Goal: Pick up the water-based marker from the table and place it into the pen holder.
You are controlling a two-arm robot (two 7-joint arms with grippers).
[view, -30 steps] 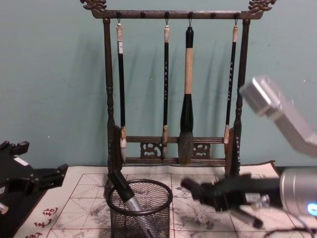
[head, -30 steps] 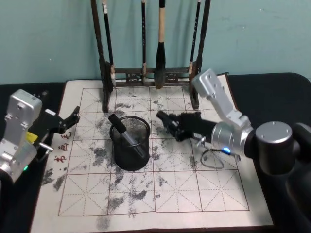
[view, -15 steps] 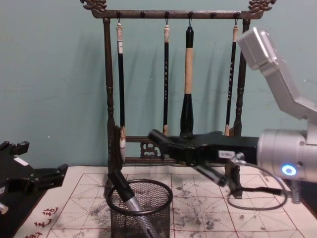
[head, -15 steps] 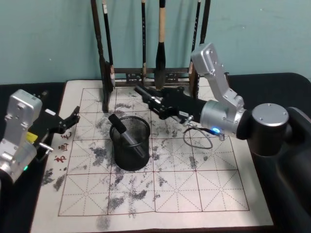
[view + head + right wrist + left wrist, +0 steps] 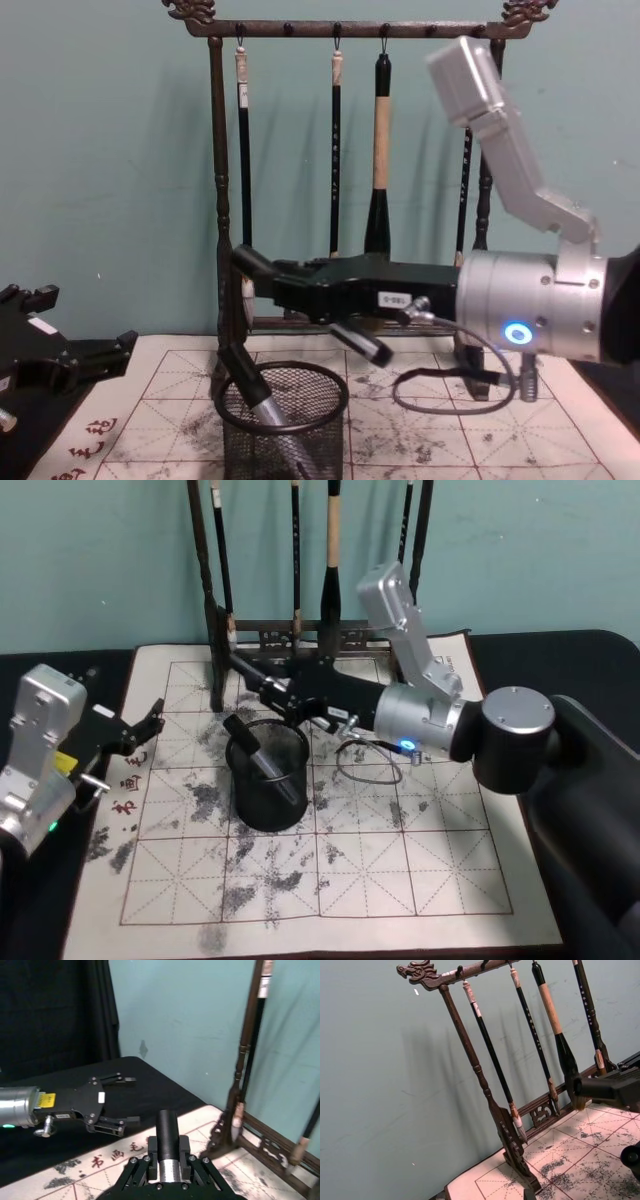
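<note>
A water-based marker (image 5: 362, 345) with a black cap and silver barrel lies tilted in my right gripper (image 5: 292, 290), which is shut on it. That gripper (image 5: 275, 692) hovers just behind and above the pen holder (image 5: 266, 802), a black wire-mesh cup on the mat. In the right wrist view the marker (image 5: 167, 1132) stands out between the fingers. Another marker (image 5: 262, 760) leans inside the pen holder (image 5: 300, 450). My left gripper (image 5: 142, 730) rests open at the mat's left edge, well apart from the cup.
A tall dark wooden brush rack (image 5: 318, 635) with hanging brushes (image 5: 378, 170) stands right behind the holder. The ink-stained grid mat (image 5: 400, 870) covers the table. A loose cable loop (image 5: 365, 765) hangs under my right wrist.
My right arm has swung left and risen with the marker, from the right of the pen holder to just above its back rim. The left arm has stayed still.
</note>
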